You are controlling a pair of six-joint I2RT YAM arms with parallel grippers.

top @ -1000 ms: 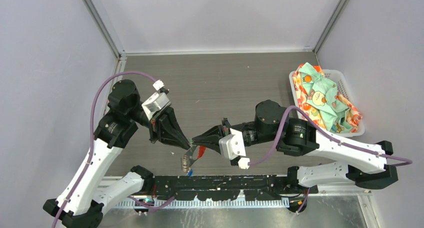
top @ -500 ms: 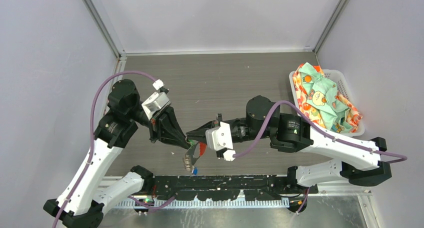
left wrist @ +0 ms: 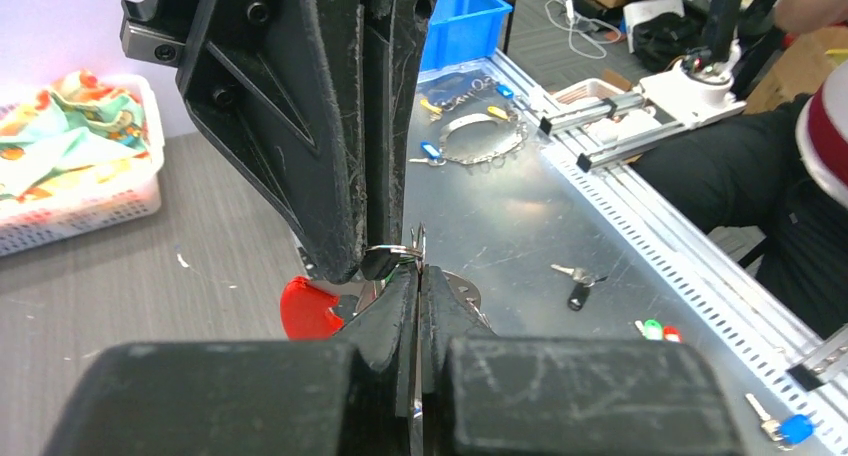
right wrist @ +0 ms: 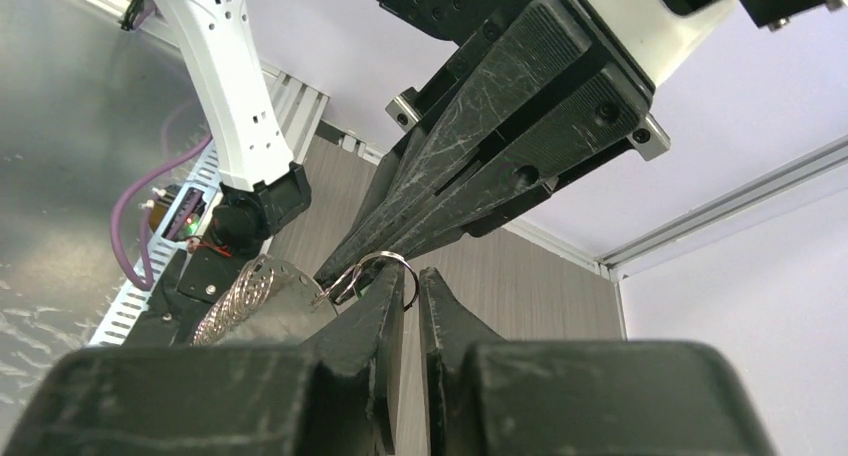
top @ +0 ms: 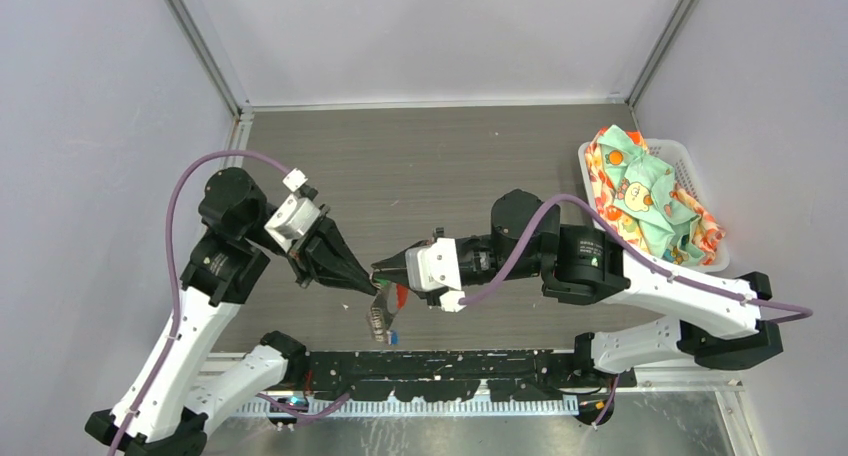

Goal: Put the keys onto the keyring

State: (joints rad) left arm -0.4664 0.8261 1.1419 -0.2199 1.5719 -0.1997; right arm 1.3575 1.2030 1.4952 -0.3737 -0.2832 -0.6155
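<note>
Keyring hung above the table's near edge, chain dangling. Its wire loop was pinched by the left gripper, fingers pressed together. The right gripper, fingers slightly parted, met that loop.

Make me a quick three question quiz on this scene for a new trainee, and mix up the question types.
1. True or false: the white basket at the right edge of the table is filled with patterned cloth.
2. The tips of the left gripper and right gripper are: A) far apart, B) close together near the table's front edge, C) inside the basket?
3. What colour is the tag on the keyring dangling at the tips?
Key: 1 true; 2 B; 3 red.
</note>
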